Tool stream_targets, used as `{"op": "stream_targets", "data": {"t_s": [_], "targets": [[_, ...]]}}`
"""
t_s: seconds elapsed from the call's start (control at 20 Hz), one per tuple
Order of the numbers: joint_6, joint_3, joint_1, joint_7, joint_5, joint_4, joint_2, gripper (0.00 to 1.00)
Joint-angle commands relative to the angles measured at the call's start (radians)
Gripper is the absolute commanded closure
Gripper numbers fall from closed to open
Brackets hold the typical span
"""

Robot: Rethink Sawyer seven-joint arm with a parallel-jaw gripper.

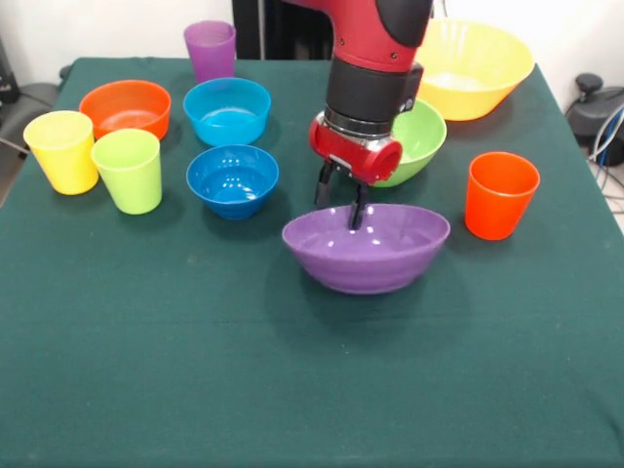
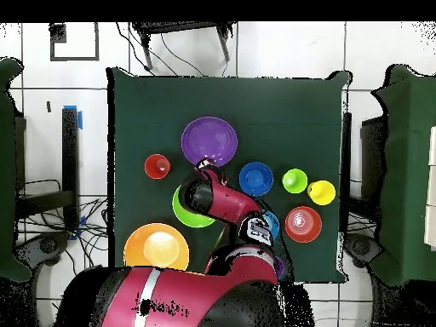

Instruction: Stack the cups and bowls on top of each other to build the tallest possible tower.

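My gripper (image 1: 339, 200) hangs over the far rim of the wide purple bowl (image 1: 366, 249), which sits on the table. It is open, with one finger outside the rim and one inside the bowl. In the overhead view the gripper (image 2: 203, 163) is at the purple bowl's (image 2: 209, 140) edge. The very large yellow-orange bowl (image 1: 473, 68) stands apart at the far right. The orange-red cup (image 1: 500, 195) stands alone to the right of the purple bowl. The lime green bowl (image 1: 419, 141) is partly hidden behind my arm. Nothing is stacked.
At the left stand a yellow cup (image 1: 62, 151), a lime green cup (image 1: 129, 171), a small orange bowl (image 1: 126, 107), a light blue bowl (image 1: 227, 110), a dark blue bowl (image 1: 232, 180) and a purple cup (image 1: 211, 49). The table is covered in green cloth (image 1: 312, 390).
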Motion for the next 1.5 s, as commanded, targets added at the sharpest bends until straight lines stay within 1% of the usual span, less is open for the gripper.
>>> {"op": "stream_targets", "data": {"t_s": [0.05, 0.1, 0.3, 0.45, 0.6, 0.8, 1.1, 1.3, 1.5], "targets": [[-0.027, 0.110, 0.000, 0.080, -0.062, -0.065, 0.042, 0.00], [-0.045, 0.099, 0.006, 0.066, -0.084, -0.076, 0.044, 1.00], [-0.035, 0.118, -0.013, 0.054, -0.109, -0.076, 0.035, 1.00], [-0.007, 0.126, -0.024, 0.059, -0.111, -0.068, 0.021, 1.00], [-0.006, 0.134, -0.034, 0.068, -0.124, -0.045, -0.008, 1.00], [0.032, 0.139, -0.043, 0.064, -0.131, -0.024, -0.055, 1.00], [0.104, 0.149, -0.064, 0.043, -0.138, -0.021, -0.129, 1.00], [0.167, 0.171, -0.112, -0.013, -0.165, -0.050, -0.138, 1.00], [0.186, 0.211, -0.183, -0.062, -0.207, -0.102, -0.101, 1.00]]}}
